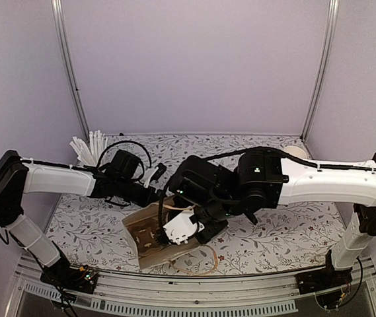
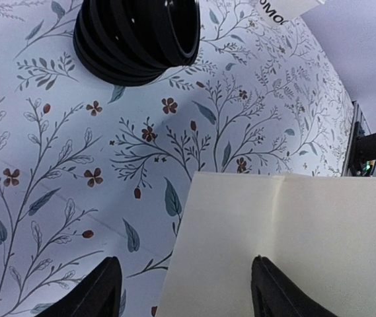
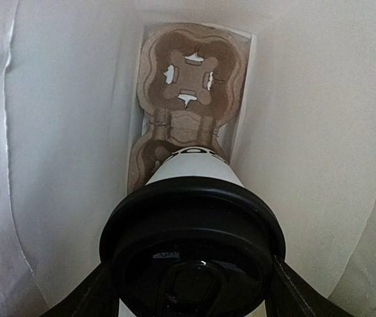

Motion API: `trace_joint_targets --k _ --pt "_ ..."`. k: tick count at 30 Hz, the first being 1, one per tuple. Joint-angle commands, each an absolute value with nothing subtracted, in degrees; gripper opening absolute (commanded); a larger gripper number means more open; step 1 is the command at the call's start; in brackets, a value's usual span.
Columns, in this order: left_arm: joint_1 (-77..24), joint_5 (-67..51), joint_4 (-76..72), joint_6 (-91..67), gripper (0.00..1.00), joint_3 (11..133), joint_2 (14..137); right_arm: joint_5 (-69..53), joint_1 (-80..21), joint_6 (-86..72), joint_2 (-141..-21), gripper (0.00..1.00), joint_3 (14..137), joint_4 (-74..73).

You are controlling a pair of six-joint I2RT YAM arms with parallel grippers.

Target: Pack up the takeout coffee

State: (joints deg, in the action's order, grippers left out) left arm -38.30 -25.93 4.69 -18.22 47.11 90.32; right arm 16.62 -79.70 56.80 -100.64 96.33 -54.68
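The takeout coffee [image 3: 194,173], a white cup with a black lid, is held lid-first toward the right wrist camera, my right gripper [image 3: 191,285] shut on it just below the lid. It sits inside the mouth of a paper bag [image 3: 62,132] with a brown cardboard cup carrier [image 3: 189,86] at the bag's far end. From above, the bag [image 1: 145,236] stands upright at the table's front middle, and the cup [image 1: 180,228] and right gripper [image 1: 193,228] are at its opening. My left gripper [image 1: 156,195] hovers at the bag's upper edge, its jaws apart over the cream bag panel [image 2: 293,238].
A stack of black lids [image 2: 135,39] lies on the floral tablecloth beyond the left gripper [image 2: 188,285]. A cup of white stir sticks [image 1: 88,146] stands at the back left. A white rounded object [image 1: 297,152] sits at the back right. The bag's handles [image 1: 197,263] trail toward the front edge.
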Motion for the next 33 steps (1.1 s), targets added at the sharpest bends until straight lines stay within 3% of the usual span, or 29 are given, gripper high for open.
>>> trace_joint_targets --k 1,22,33 --pt "-38.8 -28.7 -0.2 -17.4 0.69 48.3 91.4 19.9 -78.9 57.3 -99.6 0.48 95.1 -52.3" --pt "-38.9 -32.5 -10.1 -19.2 0.69 45.4 89.5 27.4 -78.5 64.0 -95.8 0.46 82.9 -37.5" --pt "-40.5 -33.9 -15.2 -20.4 0.69 42.9 88.0 25.0 -78.2 62.4 -93.9 0.47 79.9 -39.4"
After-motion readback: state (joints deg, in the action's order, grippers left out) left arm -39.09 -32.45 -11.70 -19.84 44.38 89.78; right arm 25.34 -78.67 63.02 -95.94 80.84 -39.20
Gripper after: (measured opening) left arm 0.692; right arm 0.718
